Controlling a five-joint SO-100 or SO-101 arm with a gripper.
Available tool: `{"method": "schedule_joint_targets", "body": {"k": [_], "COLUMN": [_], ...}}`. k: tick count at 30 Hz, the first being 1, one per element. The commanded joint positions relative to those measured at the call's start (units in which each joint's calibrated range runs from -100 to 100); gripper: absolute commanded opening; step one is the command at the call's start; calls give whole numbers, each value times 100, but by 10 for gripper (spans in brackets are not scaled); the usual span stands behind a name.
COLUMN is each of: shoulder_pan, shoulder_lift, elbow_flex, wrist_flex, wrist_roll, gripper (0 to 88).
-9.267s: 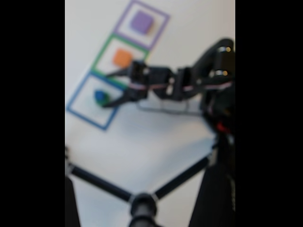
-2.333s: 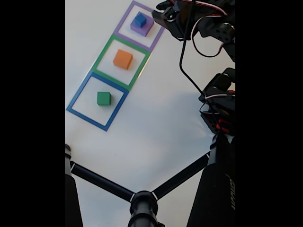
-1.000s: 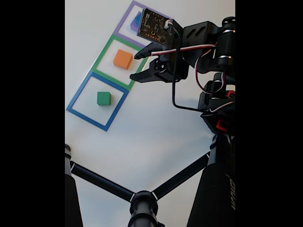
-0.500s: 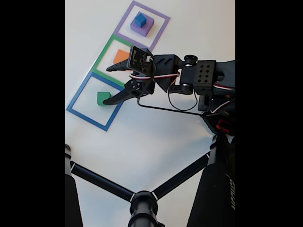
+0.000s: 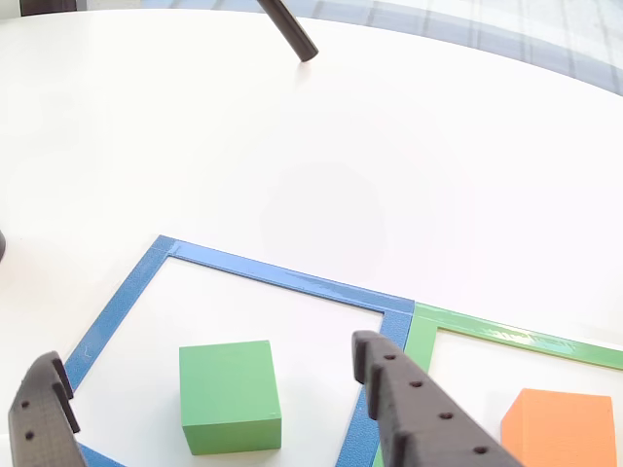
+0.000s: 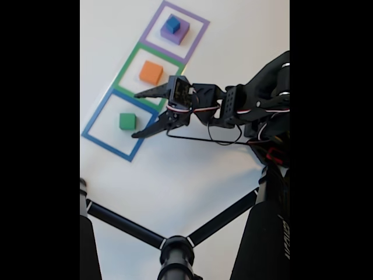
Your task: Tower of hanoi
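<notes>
My gripper point(image 6: 136, 114) is spread wide, just off the green cube point(image 6: 127, 121) at its 3 o'clock in the fixed view. That cube sits inside the blue square point(image 6: 93, 123), nothing pinched; the orange cube point(image 6: 151, 72) is at 1 o'clock.

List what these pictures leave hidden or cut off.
- Orange cube: bottom edge of the other view cuts it.
- Gripper: fingertips alone in that view, the rest off frame.
- Green tape square: arm covers part of its lower-right side in the fixed view.
- Purple cube: top partly under the blue cube.

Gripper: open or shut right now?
Open. In the fixed view the gripper has its jaws spread wide beside the green cube, gripping nothing.
</notes>
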State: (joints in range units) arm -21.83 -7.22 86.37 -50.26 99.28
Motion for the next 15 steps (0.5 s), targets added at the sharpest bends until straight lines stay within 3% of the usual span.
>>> {"method": "schedule_joint_targets", "body": {"k": [1,8,15], "shoulder_pan": [64,83,-109], "shoulder_lift": [1041,2696,3326], "elbow_flex": [-446,-1373,-1800], "wrist_flex": [-941,-1816,-1856], "wrist_roll": [72,72,72], "gripper": [349,346,331]}}
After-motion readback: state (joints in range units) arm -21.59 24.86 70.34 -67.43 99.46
